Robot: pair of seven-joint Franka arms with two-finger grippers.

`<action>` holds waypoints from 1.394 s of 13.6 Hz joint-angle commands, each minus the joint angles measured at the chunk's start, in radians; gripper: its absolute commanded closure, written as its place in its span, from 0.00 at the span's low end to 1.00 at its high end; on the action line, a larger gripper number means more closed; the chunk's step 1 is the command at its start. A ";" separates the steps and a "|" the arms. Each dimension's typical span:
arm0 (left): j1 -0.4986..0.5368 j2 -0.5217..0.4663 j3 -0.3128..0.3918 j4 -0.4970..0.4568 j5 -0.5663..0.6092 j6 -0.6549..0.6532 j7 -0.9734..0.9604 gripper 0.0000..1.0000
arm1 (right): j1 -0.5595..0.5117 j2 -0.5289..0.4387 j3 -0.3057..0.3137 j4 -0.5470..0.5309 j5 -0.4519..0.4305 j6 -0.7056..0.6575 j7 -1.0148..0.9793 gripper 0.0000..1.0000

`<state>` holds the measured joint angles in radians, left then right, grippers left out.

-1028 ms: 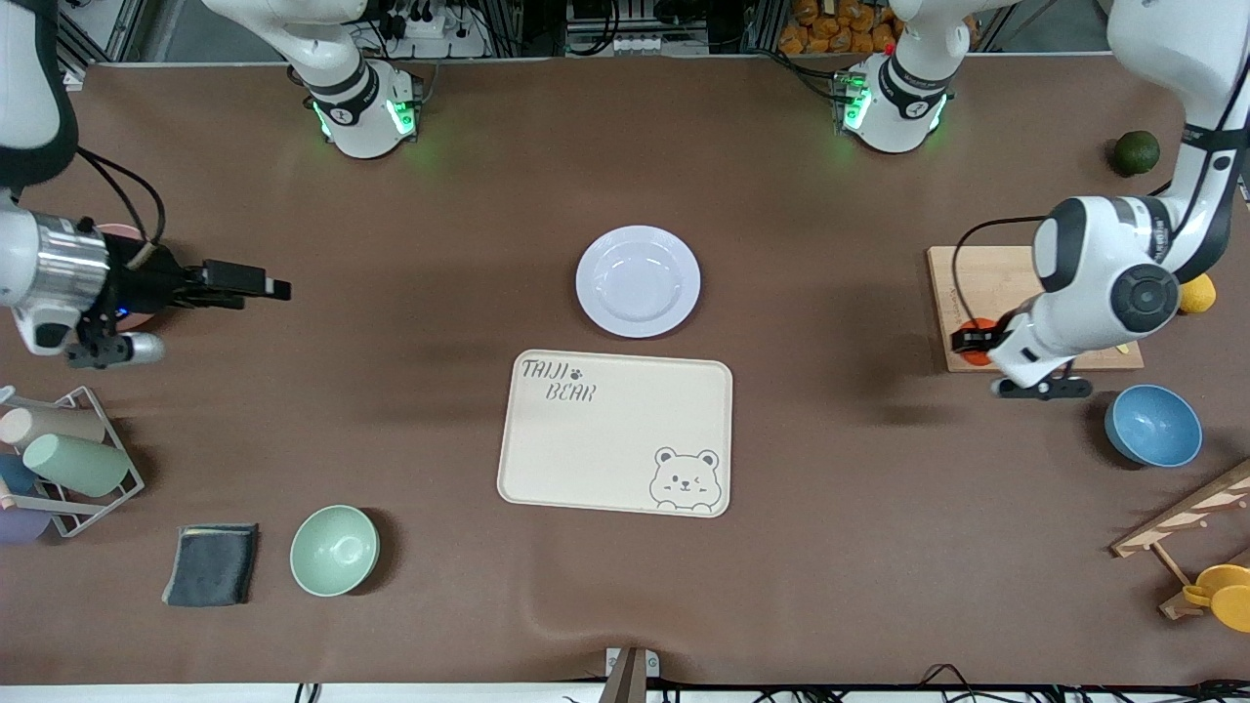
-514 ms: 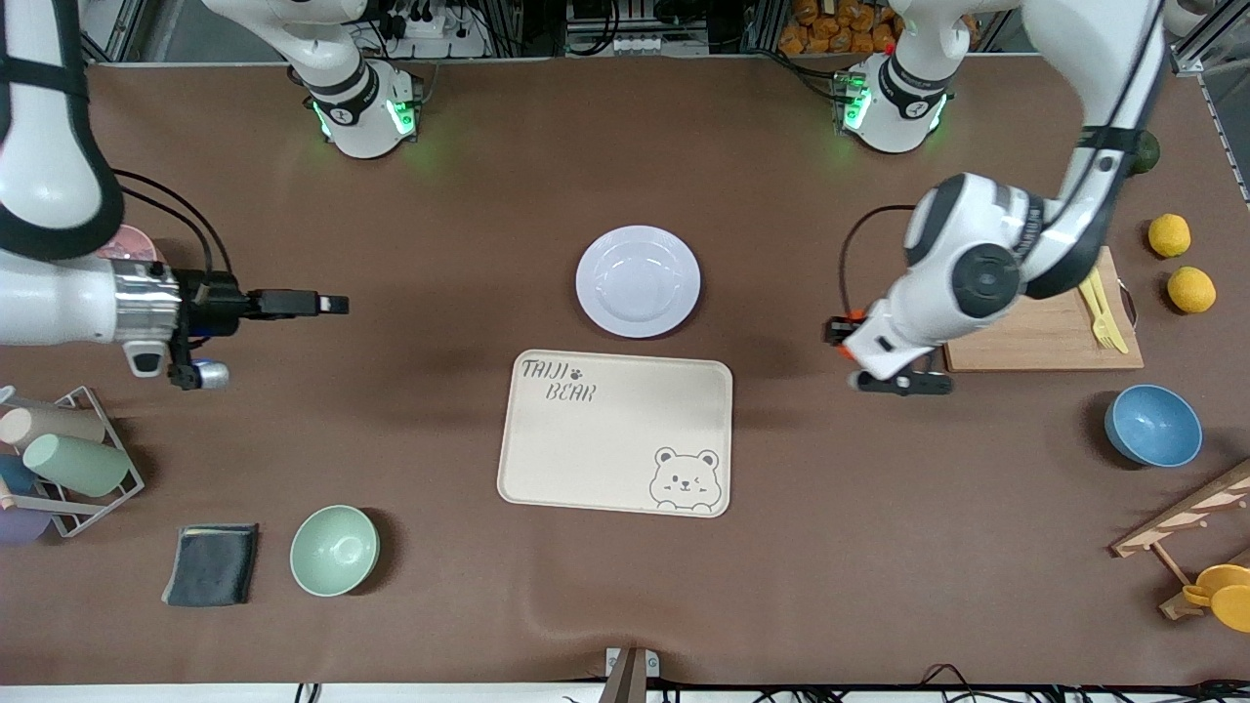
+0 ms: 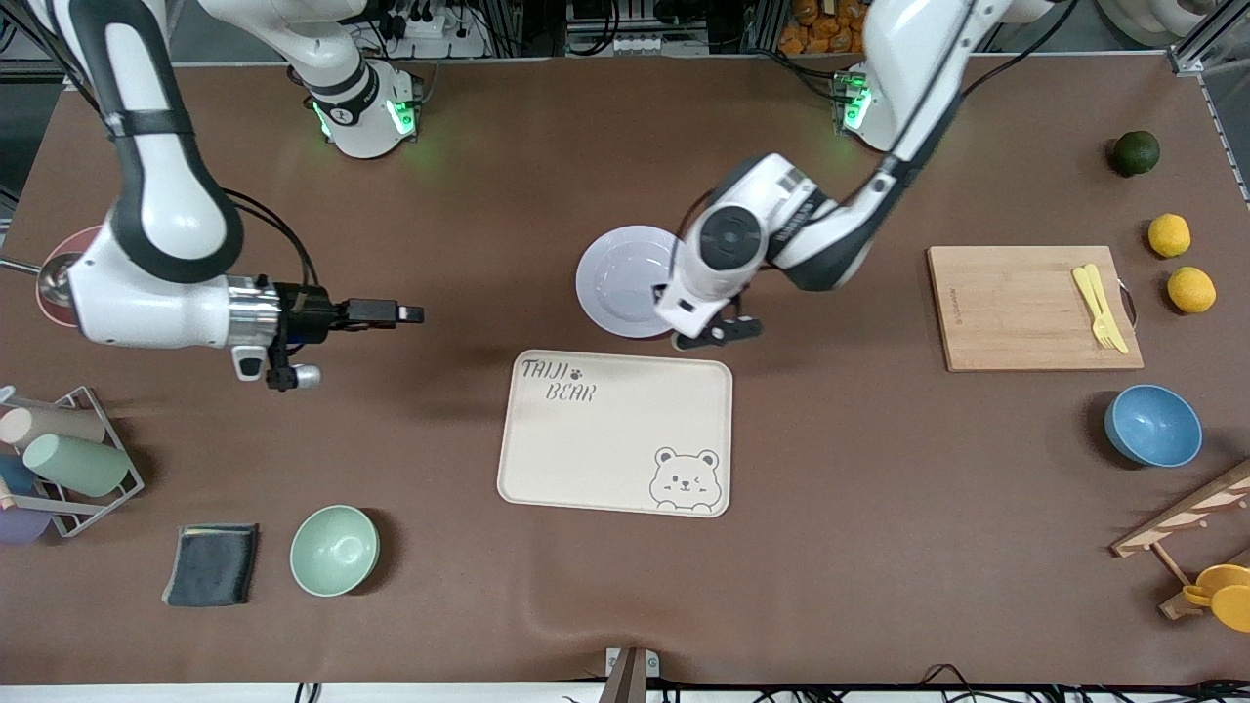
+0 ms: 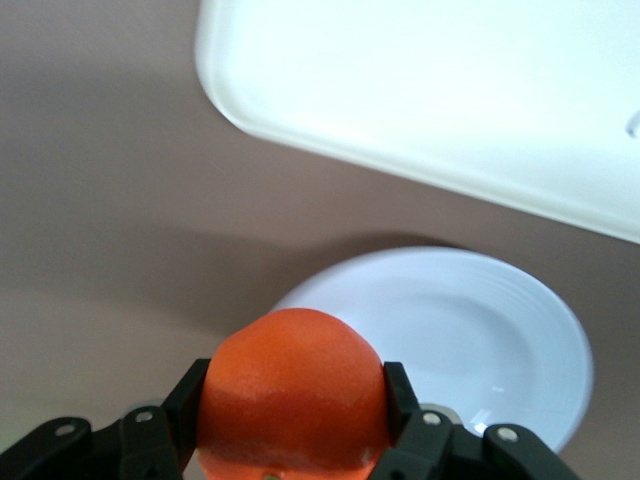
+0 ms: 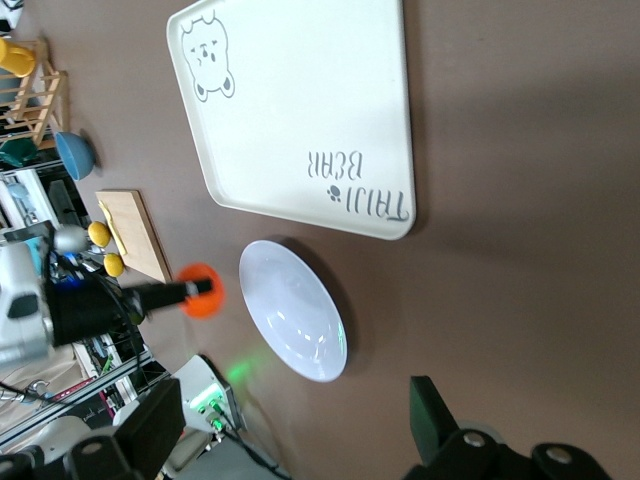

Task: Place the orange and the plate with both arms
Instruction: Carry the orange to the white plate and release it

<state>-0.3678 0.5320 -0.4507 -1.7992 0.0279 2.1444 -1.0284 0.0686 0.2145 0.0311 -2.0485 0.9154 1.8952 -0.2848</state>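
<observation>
front: plate [image 3: 625, 283] on table beside tray [image 3: 615, 434], not yet moved; right hand [image 3: 410, 314] over bare table | left wrist: left hand [image 4: 295, 425] clamped on orange [image 4: 293, 392] over plate rim; unplaced | right wrist: right hand's fingers apart, empty

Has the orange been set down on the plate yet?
No, the orange is clamped in the left pincer, in the air over the plate edge.

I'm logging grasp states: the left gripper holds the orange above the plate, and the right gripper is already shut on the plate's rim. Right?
Not quite. The right gripper is open and empty over bare table toward the right arm's end, as the right wrist view shows. The left gripper does hold the orange above the plate.
</observation>
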 commanded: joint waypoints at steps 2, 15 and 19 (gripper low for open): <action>-0.083 0.084 0.015 0.020 -0.005 0.067 -0.157 0.93 | 0.063 0.002 -0.005 -0.070 0.105 0.093 -0.093 0.00; -0.045 -0.047 0.021 0.024 0.063 0.019 -0.243 0.00 | 0.186 0.189 -0.005 -0.145 0.537 0.209 -0.530 0.07; 0.134 -0.259 0.018 0.064 0.063 -0.173 -0.097 0.00 | 0.312 0.189 -0.005 -0.160 0.674 0.326 -0.554 0.11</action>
<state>-0.3091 0.3782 -0.4272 -1.7219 0.0749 2.0510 -1.1978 0.3258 0.4101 0.0322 -2.1928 1.5283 2.1734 -0.8126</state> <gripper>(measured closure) 0.000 0.115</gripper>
